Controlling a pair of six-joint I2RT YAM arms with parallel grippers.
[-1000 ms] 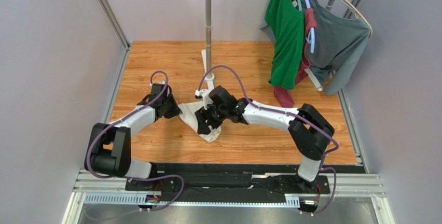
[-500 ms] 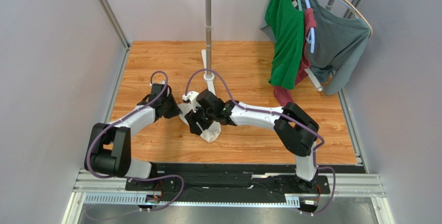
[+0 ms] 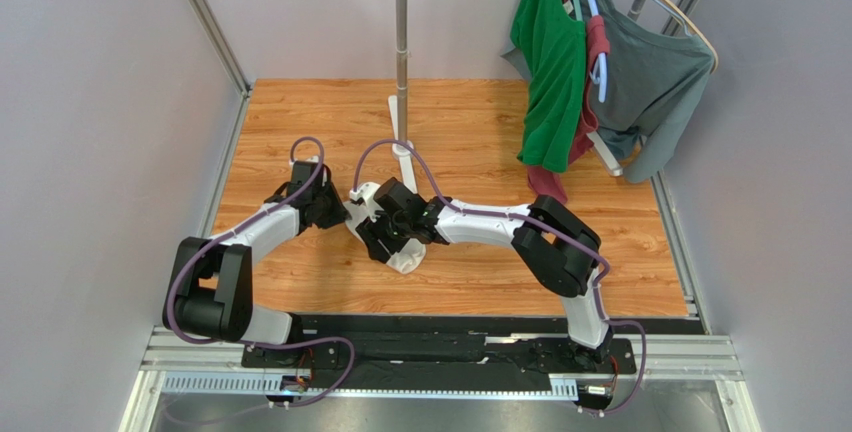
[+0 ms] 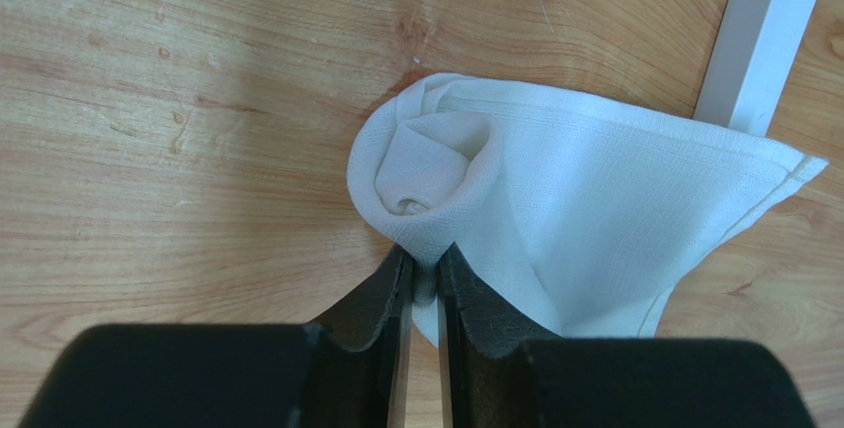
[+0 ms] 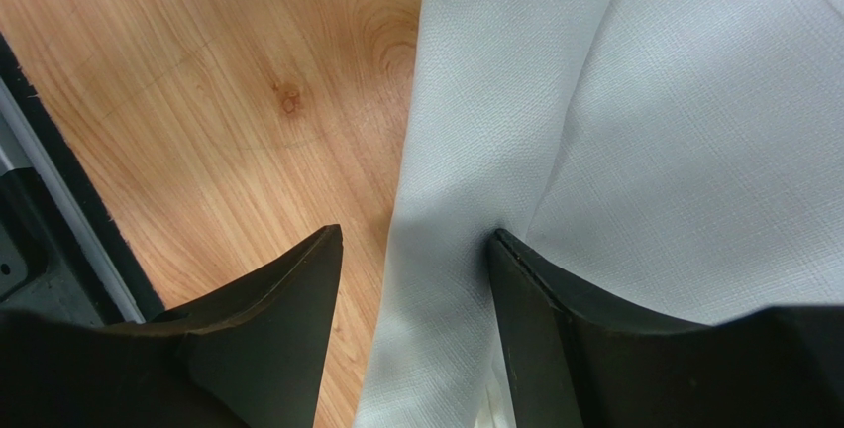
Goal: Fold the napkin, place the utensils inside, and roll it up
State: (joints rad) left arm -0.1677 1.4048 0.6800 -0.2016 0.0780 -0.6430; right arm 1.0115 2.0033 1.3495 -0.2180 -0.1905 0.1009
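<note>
The plain white thin-fabric napkin [image 3: 405,258] lies at the centre of the frame on the wooden counter [image 3: 480,132], partly rolled. In the left wrist view its coiled end sits mid-frame. The left gripper [image 4: 424,271] is pressed together, pinching the cloth just below that coil. The right gripper [image 5: 411,250] is spread, with a raised fold of the napkin running between its fingers [image 5: 555,319] at lower centre.

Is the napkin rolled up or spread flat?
Partly rolled: the napkin shows a spiral end at the left gripper; a flap lies loose.
</note>
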